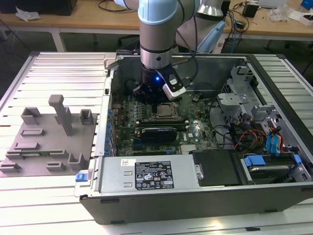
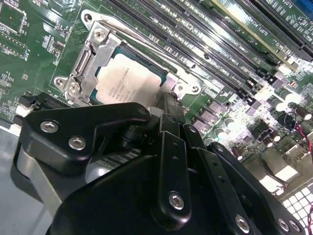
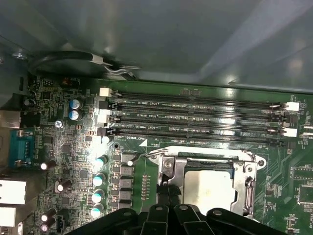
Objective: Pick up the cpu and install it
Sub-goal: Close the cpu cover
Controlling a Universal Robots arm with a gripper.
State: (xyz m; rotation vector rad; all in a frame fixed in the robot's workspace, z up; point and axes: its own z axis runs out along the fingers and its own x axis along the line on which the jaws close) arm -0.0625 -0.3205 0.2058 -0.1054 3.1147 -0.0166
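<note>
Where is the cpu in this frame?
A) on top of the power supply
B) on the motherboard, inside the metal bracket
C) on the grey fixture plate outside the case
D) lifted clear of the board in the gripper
B: the cpu lies flat inside the metal bracket on the motherboard.

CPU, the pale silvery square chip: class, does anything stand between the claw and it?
Nothing visible does. The pale silvery square cpu lies bare-topped inside the silver metal socket bracket, which borders its edges; the black claw sits close at one edge.
</note>
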